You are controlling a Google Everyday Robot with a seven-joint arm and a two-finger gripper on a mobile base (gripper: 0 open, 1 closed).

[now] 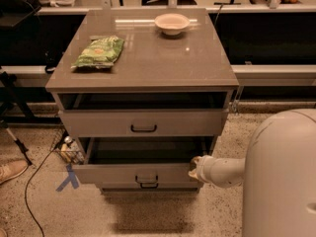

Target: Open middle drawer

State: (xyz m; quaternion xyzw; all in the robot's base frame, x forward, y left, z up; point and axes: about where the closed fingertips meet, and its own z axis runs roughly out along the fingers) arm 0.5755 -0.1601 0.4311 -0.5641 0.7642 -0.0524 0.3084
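Sitting: claw (194, 168) at pulled-out middle drawer (113, 174) front, right end.

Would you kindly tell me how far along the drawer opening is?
Done: the grey-beige middle drawer with a black bar handle stands pulled out, its dark inside showing. In hand: the white gripper sits at its right front corner. Left: letting go of the drawer.
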